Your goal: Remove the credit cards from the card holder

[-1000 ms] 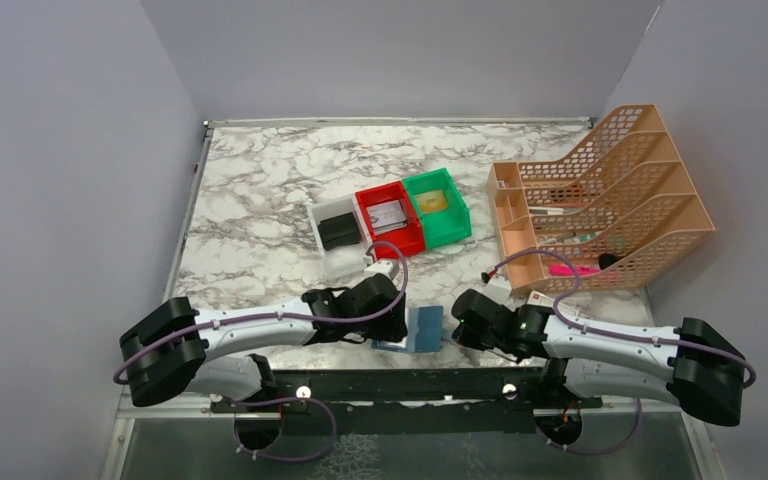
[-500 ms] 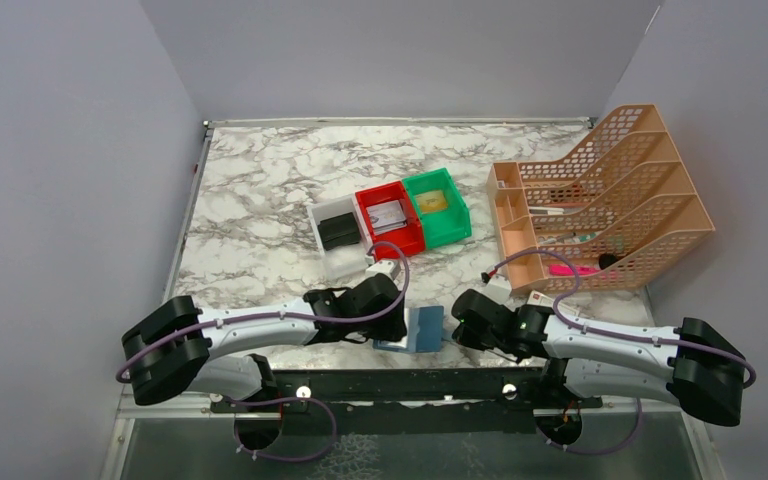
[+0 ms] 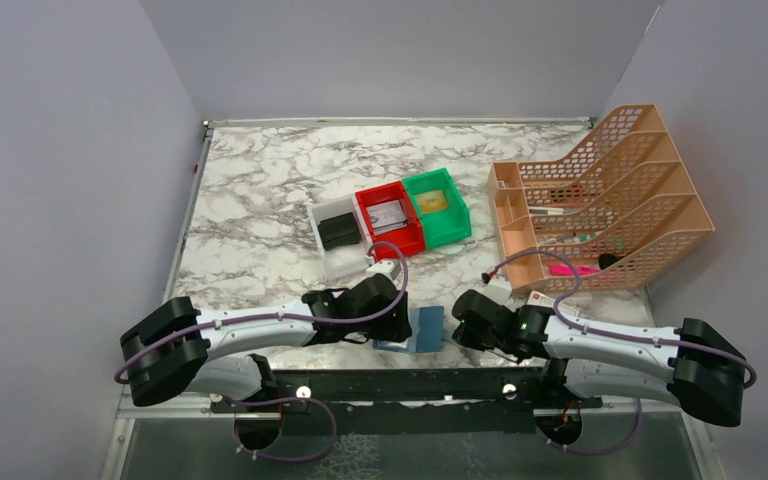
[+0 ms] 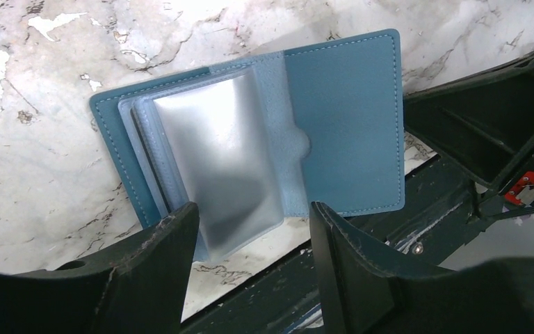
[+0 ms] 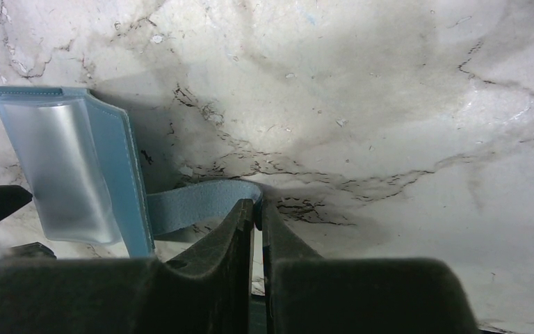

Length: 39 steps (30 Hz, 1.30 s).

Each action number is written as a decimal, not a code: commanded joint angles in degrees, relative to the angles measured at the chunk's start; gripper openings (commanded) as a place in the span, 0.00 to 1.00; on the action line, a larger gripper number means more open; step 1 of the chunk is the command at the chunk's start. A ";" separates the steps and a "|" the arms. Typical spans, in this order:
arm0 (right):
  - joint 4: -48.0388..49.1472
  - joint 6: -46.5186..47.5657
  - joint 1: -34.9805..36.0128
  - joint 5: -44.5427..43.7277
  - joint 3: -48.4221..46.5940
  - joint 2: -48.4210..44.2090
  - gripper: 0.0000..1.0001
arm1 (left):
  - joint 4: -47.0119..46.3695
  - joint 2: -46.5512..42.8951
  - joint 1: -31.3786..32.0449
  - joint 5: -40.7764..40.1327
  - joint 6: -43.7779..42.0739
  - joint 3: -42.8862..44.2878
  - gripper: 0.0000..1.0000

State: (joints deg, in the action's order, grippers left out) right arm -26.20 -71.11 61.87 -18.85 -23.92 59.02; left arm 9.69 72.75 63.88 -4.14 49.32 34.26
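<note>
The card holder [image 4: 348,132] lies open at the near edge of the surface [image 3: 260,200], between both arms. The right pincer [image 5: 258,205] is closed tight on its small tab [image 5: 195,202], and the left pincer [image 4: 250,212] stands open w/ nothing held, one finger on each side of the clear sleeve [image 4: 215,160]. To do it well, I think: hold the tab firm, go low & close only on a card's edge, not the whole sleeve, then pull straight out; if a card is inside I cannot tell.
</note>
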 commanded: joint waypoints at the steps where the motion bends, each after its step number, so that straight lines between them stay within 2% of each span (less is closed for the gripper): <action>1: -1.12 -0.84 -0.18 -0.62 0.61 -1.16 0.13 | 2.02 -2.06 0.24 -2.08 0.78 -0.05 0.63; 5: -4.33 1.34 -0.17 -0.97 -2.00 -2.58 0.17 | 1.92 -0.51 0.22 -0.94 0.66 0.13 0.63; 7: -6.68 3.16 -0.19 -1.50 -4.09 -4.21 0.24 | 1.95 0.69 0.20 0.18 0.52 0.43 0.63; 9: -7.68 5.34 -0.17 -1.47 -5.74 -6.61 0.37 | 1.91 1.66 0.32 0.44 0.45 0.74 0.63; 12: -6.81 9.17 -0.17 -0.09 -7.66 -10.45 0.43 | 1.89 2.27 0.45 0.40 0.06 1.29 0.62; 17: 1.13 15.99 -0.21 6.32 -8.97 -12.58 0.43 | 1.75 3.10 0.50 0.49 -0.65 2.31 0.61; 21: 7.66 18.21 -0.17 11.57 -10.82 -7.01 0.42 | 1.64 4.33 0.61 0.92 -1.06 3.06 0.61; 23: 10.80 19.84 -0.17 13.68 -11.67 -3.31 0.37 | 1.67 4.40 0.71 0.93 -1.07 3.01 0.61; 25: 7.03 19.04 -0.08 11.06 -15.33 -0.39 0.32 | 1.64 4.14 0.73 0.93 -1.07 2.87 0.61; 29: 2.27 19.76 -0.08 5.03 -17.19 0.23 0.30 | 1.66 2.71 0.76 0.52 -0.56 2.08 0.61; 36: 3.70 22.09 -0.10 10.42 -15.81 8.49 0.29 | 0.64 2.02 0.75 0.11 -0.27 1.49 0.61; 39: -2.54 19.33 -0.10 5.85 -16.44 11.98 0.29 | 0.63 1.96 0.84 0.80 -0.45 1.56 0.61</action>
State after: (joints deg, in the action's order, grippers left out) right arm -22.41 -50.85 61.78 -10.26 -40.05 67.44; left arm 10.83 75.96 64.25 -4.10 48.88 36.18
